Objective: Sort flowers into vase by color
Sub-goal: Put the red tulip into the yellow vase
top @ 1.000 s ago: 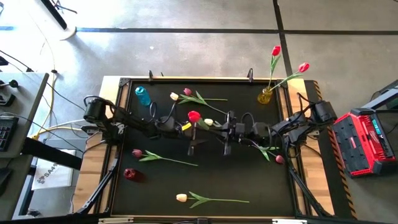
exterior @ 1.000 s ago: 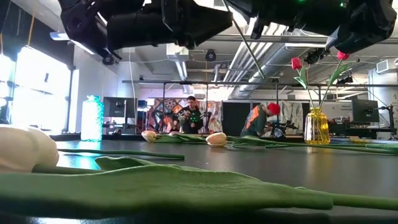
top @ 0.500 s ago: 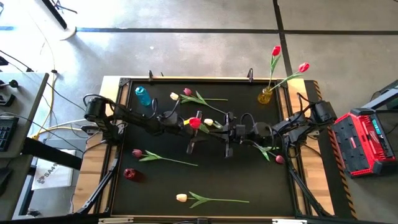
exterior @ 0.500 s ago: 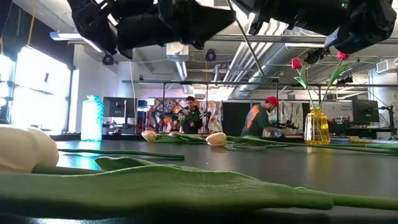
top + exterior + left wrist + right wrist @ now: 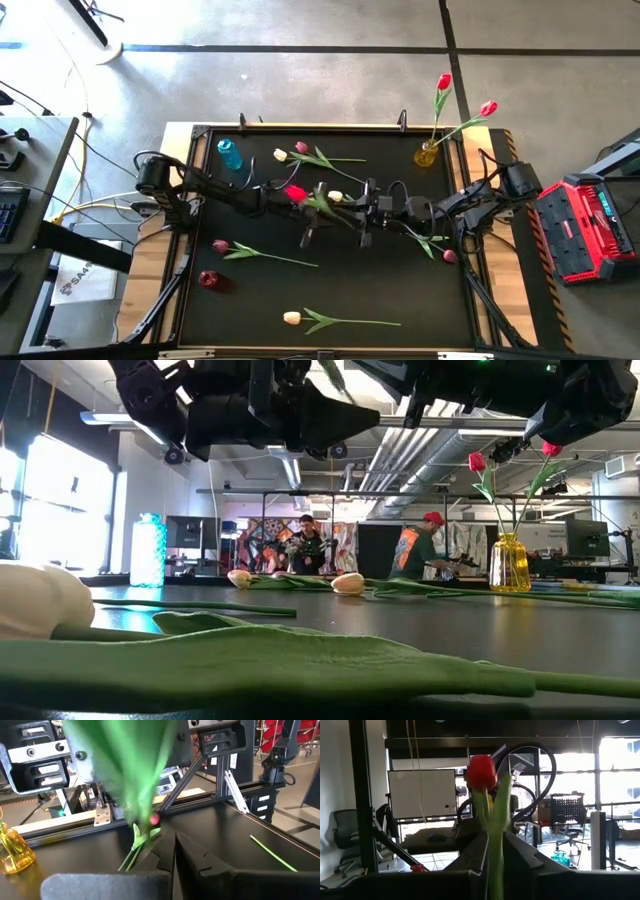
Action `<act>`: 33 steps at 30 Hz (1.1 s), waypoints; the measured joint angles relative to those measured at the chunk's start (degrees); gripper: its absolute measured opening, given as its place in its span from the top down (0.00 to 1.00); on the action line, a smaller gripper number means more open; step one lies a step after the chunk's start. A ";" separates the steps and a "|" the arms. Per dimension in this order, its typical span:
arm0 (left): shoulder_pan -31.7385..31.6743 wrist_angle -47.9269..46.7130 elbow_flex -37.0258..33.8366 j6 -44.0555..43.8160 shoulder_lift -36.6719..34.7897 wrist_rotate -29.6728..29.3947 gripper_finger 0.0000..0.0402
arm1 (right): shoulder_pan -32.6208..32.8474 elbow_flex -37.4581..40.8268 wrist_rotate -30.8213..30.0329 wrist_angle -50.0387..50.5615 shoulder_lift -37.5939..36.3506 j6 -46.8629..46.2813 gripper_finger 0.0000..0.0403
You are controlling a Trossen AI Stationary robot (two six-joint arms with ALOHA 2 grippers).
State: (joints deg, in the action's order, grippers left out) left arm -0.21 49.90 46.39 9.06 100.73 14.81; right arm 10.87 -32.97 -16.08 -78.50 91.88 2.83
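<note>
Two red tulips (image 5: 444, 82) in yellow vase (image 5: 426, 156) | right hand (image 5: 322, 208) clamps red tulip (image 5: 296, 193)

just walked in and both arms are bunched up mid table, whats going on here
The right gripper is shut on a red tulip, holding it up over the middle of the table, with the left gripper close beside it. Two red tulips already stand in the yellow vase at a right-side corner. Other tulips lie loose on the table.

Both arms meet mid-table, left gripper (image 5: 318, 200) and right gripper (image 5: 335, 205) clamped
</note>
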 joint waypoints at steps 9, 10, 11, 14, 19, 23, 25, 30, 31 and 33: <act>-1.28 -1.27 0.00 -2.86 0.00 -2.05 1.00 | 0.00 0.00 -2.97 3.17 0.00 -0.45 0.90; -1.38 -1.30 0.00 -2.87 0.00 -2.09 1.00 | 0.00 0.00 -4.15 4.41 0.00 -0.87 0.90; -1.39 -1.30 0.00 -2.89 0.00 -2.23 1.00 | 0.02 0.00 -5.13 5.79 0.00 -1.50 0.89; -1.33 -1.28 0.00 -2.86 0.00 -2.19 1.00 | 0.00 0.02 -8.11 9.76 0.00 -1.86 0.87; -1.33 -2.30 0.00 -2.08 0.00 -2.19 1.00 | 0.59 0.02 -11.63 12.46 -1.42 0.56 0.80; -1.33 -2.58 -0.02 -1.98 0.00 -2.19 1.00 | 1.99 0.02 -12.69 16.72 -5.87 5.55 0.74; -1.33 -2.61 -0.02 -1.97 -0.04 -2.19 1.00 | 2.97 0.02 -13.59 21.98 -9.40 7.73 0.71; -1.33 -3.26 -0.02 -1.97 -0.39 -2.94 1.00 | 3.07 -1.97 -10.54 38.45 -15.35 2.80 0.67; -1.33 -3.41 -0.02 -1.95 -0.39 -3.05 1.00 | 2.85 -2.89 -9.64 40.90 -15.43 2.00 0.67; -1.33 -3.62 -0.02 -1.96 -0.39 -3.31 1.00 | 2.53 -5.24 -8.65 44.90 -14.81 1.61 0.68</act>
State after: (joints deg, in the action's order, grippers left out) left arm -1.54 46.29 46.37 7.10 100.33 11.50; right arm 13.41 -38.21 -24.73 -33.60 77.07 4.45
